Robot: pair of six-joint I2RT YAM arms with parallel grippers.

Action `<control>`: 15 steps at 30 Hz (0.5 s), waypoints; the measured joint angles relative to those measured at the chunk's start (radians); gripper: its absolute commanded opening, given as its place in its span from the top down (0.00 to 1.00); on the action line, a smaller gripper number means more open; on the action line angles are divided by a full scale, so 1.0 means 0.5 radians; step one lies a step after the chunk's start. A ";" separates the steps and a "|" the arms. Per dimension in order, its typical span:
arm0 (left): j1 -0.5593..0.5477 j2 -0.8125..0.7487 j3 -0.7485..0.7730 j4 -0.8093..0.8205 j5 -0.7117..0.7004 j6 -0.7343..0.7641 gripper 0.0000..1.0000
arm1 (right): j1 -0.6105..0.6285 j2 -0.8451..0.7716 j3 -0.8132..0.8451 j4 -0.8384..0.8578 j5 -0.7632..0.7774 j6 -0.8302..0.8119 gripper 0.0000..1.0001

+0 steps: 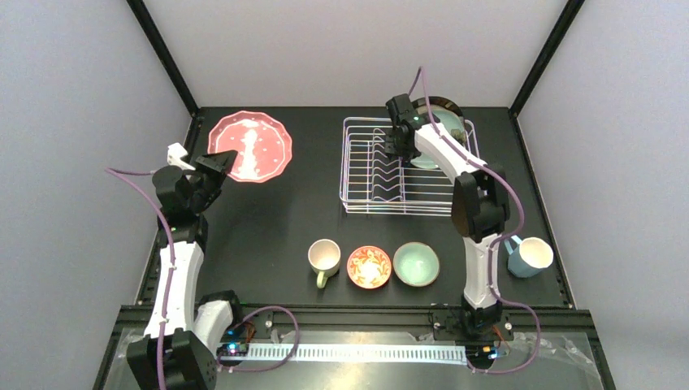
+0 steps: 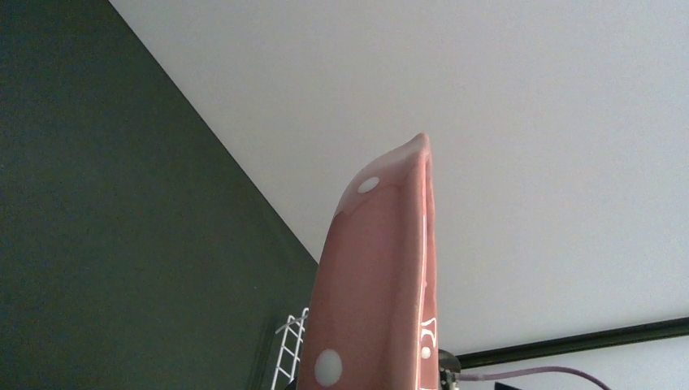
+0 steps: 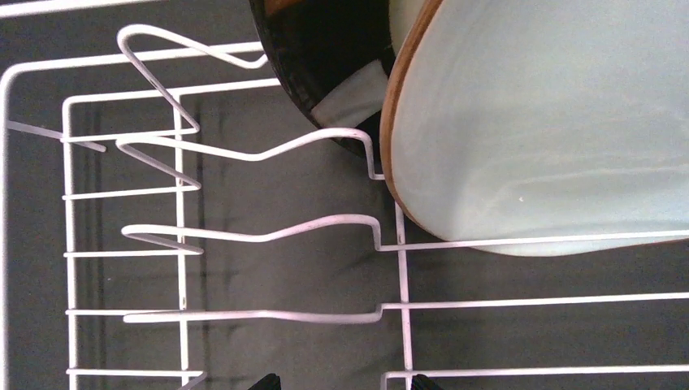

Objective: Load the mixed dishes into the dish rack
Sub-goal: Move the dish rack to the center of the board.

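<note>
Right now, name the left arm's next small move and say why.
Probably carry the pink plate rightward toward the dish rack. The left gripper is shut on its rim, and the rack's wire slots beside the teal plate look free. The right gripper hangs open over the rack, so stop short of it.

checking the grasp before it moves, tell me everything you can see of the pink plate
The pink plate is round with a scalloped rim, glossy like glazed ceramic, with white dots and a white figure in the middle. It is at the far left of the table, face towards the top camera. The left gripper is shut on its near-left rim; whether it is lifted is unclear.
</note>
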 measured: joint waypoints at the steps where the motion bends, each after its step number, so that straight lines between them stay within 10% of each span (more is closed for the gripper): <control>1: 0.000 0.000 0.000 0.000 0.001 0.001 0.99 | 0.000 0.015 0.001 0.004 -0.004 -0.005 0.08; 15: 0.000 -0.001 0.000 -0.002 0.007 0.006 0.99 | -0.007 0.237 0.142 -0.002 -0.097 -0.227 0.08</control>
